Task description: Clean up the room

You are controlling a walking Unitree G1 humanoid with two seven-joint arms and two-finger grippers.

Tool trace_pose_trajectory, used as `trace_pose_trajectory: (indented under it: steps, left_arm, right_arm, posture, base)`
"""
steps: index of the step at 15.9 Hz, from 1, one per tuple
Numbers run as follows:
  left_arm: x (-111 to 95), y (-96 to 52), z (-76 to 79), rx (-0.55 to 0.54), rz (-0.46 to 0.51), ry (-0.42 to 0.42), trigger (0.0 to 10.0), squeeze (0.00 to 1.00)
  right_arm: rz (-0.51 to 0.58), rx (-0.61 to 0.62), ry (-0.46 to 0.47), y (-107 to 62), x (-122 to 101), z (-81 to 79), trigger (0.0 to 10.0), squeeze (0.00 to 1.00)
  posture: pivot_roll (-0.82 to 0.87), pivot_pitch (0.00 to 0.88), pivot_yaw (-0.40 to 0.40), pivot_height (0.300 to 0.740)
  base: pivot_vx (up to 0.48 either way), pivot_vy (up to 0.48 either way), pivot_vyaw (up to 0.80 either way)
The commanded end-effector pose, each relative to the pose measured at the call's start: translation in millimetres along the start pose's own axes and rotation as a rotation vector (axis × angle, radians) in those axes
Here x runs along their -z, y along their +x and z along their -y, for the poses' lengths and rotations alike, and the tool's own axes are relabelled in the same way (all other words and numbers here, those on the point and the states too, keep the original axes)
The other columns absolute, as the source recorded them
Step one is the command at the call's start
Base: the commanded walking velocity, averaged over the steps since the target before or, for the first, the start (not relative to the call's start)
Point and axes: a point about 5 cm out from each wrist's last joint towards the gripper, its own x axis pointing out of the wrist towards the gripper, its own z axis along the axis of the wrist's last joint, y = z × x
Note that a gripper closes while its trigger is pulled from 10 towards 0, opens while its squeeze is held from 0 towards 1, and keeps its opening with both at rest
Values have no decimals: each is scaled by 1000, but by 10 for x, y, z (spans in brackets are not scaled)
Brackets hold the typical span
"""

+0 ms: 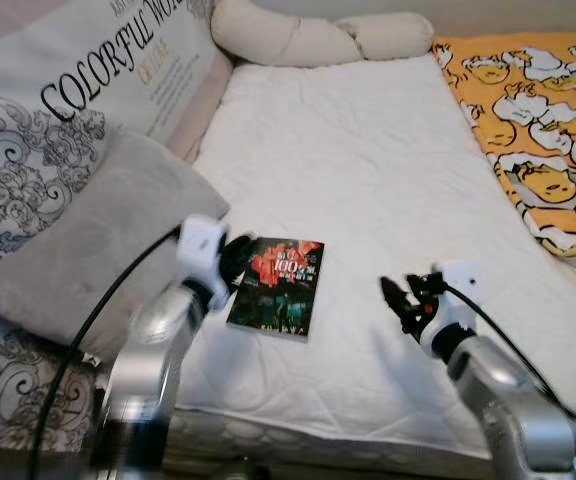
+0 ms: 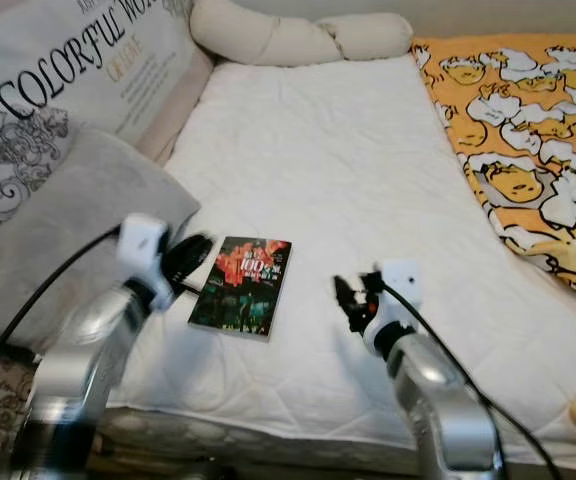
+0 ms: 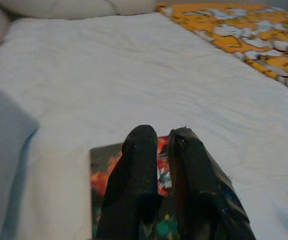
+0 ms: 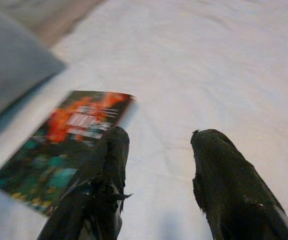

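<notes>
A dark book (image 1: 279, 285) with a red and teal cover lies flat on the white mattress (image 1: 368, 160), near its front left. My left gripper (image 1: 238, 255) hovers at the book's left edge with its fingers (image 3: 141, 165) nearly together and nothing between them. In the left wrist view the book (image 3: 101, 172) lies just under the fingertips. My right gripper (image 1: 396, 297) hangs to the right of the book, above bare sheet, with its fingers (image 4: 219, 165) spread apart. The book (image 4: 64, 135) sits off to one side in the right wrist view.
A grey cushion (image 1: 88, 240) and a printed pillow (image 1: 78, 90) lean at the bed's left side. A cream bolster (image 1: 308, 35) lies along the far end. An orange patterned blanket (image 1: 548, 130) covers the right side.
</notes>
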Motion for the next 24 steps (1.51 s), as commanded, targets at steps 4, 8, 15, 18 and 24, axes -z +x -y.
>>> trace_pose_trajectory:
  steps: [4, 8, 15, 18, 24]
  left_arm:
    - [57, -195, -85, -157, -38, 23, 10000, 90]
    - [56, -266, -75, -184, -81, 37, 10000, 220]
    - [67, -234, -43, -169, -105, 52, 10000, 341]
    - [72, -241, -60, -185, -120, 17, 10000, 976]
    - [66, -296, -94, -212, -113, 7, 10000, 1000]
  right_arm:
    - [19, 65, -8, -7, 7, 38, 10000, 0]
    - [18, 90, -40, 27, 18, 24, 10000, 0]
    - [-2, 130, -68, 38, 68, 58, 10000, 0]
    - [10, 120, -68, 40, 56, 31, 10000, 0]
    - [13, 57, -85, 103, 36, -33, 10000, 314]
  posture:
    - [-17, 0, 69, 740]
    - [-14, 0, 65, 740]
    - [-19, 0, 75, 740]
    - [-17, 0, 70, 740]
    - [6, 0, 36, 740]
  base:
    - [0, -314, 0]
    - [0, -318, 0]
    - [0, -317, 0]
    - [0, -317, 0]
    - [0, -249, 0]
